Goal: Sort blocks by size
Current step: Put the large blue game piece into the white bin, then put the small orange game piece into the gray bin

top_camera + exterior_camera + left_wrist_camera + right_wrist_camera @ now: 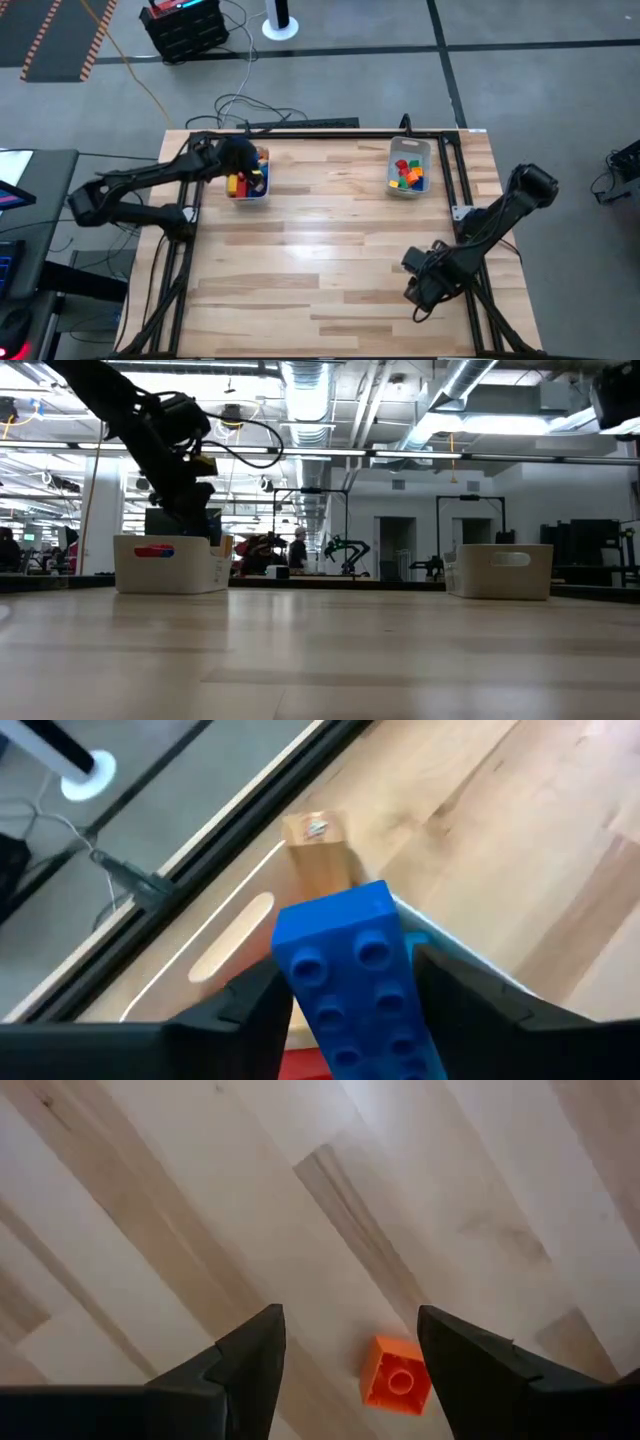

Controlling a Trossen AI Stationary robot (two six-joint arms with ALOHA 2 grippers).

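While both white bins (409, 147) hold sorted blocks, the left hand (345, 995) grips a long blue brick (350, 975) over its bin, and the right hand (350, 1355), fingers wide, hovers over one orange cube (398, 1373) remaining on the tabletop (320, 260).

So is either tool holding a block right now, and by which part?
The left tool, over the left bin, has a long blue block between its fingers by the long sides; whether the grip is firm cannot be told. The right tool is open above an orange block.

A pale, smooth, satin-finished wooden plank table (330, 260) is seen. Glossy moulded plastic is shown by the long blue studded brick (355, 982) and small orange cube brick (398, 1373).
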